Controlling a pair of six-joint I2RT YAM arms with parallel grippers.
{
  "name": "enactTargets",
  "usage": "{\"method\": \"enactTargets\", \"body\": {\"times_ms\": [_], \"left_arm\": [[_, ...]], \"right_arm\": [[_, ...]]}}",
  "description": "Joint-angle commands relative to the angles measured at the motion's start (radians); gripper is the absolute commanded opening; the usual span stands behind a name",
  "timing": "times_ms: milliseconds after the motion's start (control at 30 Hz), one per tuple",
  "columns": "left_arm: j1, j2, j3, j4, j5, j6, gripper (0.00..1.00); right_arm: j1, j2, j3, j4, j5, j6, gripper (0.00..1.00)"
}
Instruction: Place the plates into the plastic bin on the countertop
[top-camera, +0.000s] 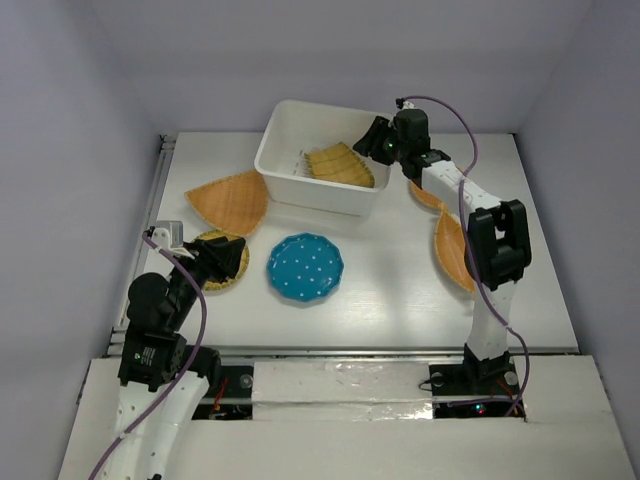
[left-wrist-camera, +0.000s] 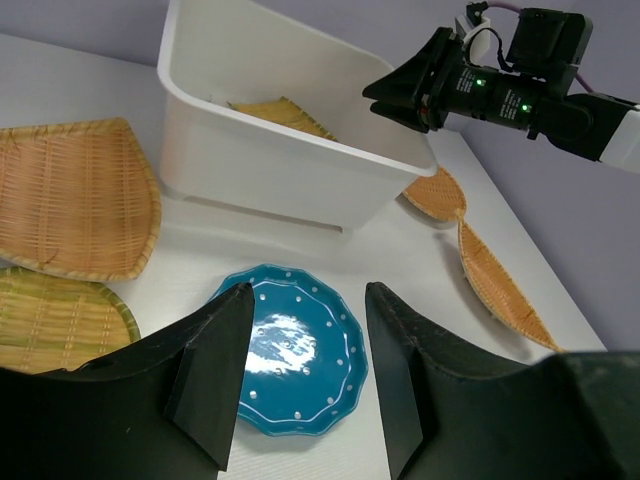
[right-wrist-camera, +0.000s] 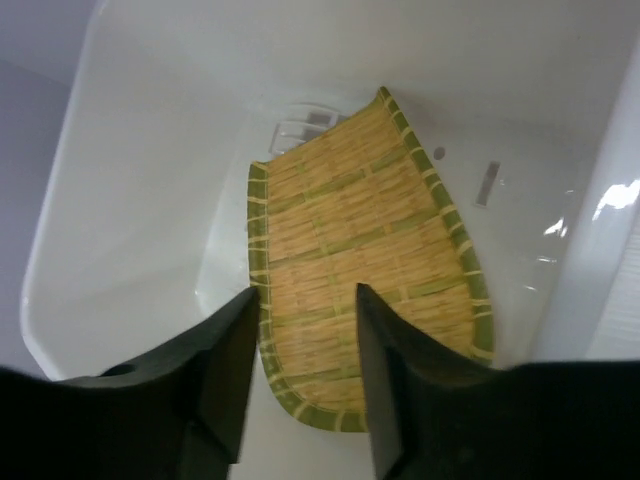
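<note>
Right, scanning from the left. Metal rail (top-camera: 158, 200) runs down the left edge of the white table (top-camera: 380, 290), with pale walls closing in on three sides.

- Fan wicker plate (top-camera: 232, 200) lies flat, just beside the bin's left corner.
- Left fingers (top-camera: 213, 262) hang spread and empty above a round wicker plate (left-wrist-camera: 50, 320).
- Teal plate (top-camera: 305, 267) sits just to their right and slightly ahead. In the left wrist view it shows between the parted fingers.
- The left arm is plainly nearer to it. Being round, it has no long axis to line up with, so I judge any rim approach would serve.
- Plastic bin (top-camera: 320, 192) stands beyond it, with one wicker plate (right-wrist-camera: 360, 260) already resting inside, tilted against the bottom.
- Right fingers (top-camera: 377, 138) hover over the bin's right rim, released and holding nothing.
- Leaf wicker plate (top-camera: 450, 250) lies on the table by the right arm, long axis running near-to-far. That arm is closest.
- Another wicker plate (top-camera: 425, 195) is partly hidden behind the arm, possibly leaf-shaped too.
</note>
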Motion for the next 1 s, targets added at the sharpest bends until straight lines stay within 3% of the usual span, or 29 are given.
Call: {"method": "enactTargets", "body": {"times_ms": [0, 100, 300, 367, 433, 500, 567, 667, 833, 933, 967], "left_arm": [[-0.004, -0.014, -0.007, 0.036, -0.007, -0.003, 0.46], [-0.004, -0.014, -0.007, 0.036, -0.006, -0.003, 0.46], [-0.004, -0.012, -0.007, 0.037, -0.004, -0.003, 0.46], [-0.004, -0.015, -0.007, 0.037, -0.006, -0.003, 0.46], [-0.004, -0.018, -0.007, 0.037, -0.004, -0.003, 0.46], [-0.004, -0.022, -0.007, 0.036, -0.004, -0.003, 0.46], [-0.004, -0.023, -0.007, 0.036, -0.006, -0.003, 0.44], [-0.015, -0.026, -0.007, 0.036, -0.006, -0.003, 0.33], [-0.015, -0.032, -0.005, 0.033, -0.012, -0.003, 0.08], [-0.015, -0.028, -0.005, 0.033, -0.014, -0.004, 0.07], [-0.015, -0.026, -0.005, 0.033, -0.014, -0.003, 0.07]], "right_arm": [[0.000, -0.010, 0.046, -0.049, 0.059, -0.010, 0.54], [0.000, -0.065, 0.022, -0.037, 0.074, -0.022, 0.62], [0.000, -0.354, -0.147, 0.032, 0.139, -0.070, 0.59], [0.009, -0.518, -0.287, 0.102, 0.133, -0.064, 0.50], [0.031, -0.620, -0.393, 0.167, 0.124, -0.048, 0.17], [0.061, -0.750, -0.558, 0.201, 0.099, -0.019, 0.00], [0.138, -0.810, -0.669, 0.250, 0.082, 0.008, 0.00], [0.262, -0.864, -0.852, 0.267, 0.108, 0.054, 0.00], [0.359, -0.881, -1.096, 0.322, 0.159, 0.151, 0.00], [0.368, -0.884, -1.155, 0.379, 0.159, 0.193, 0.20], [0.368, -0.863, -1.159, 0.383, 0.159, 0.196, 0.35]]}}
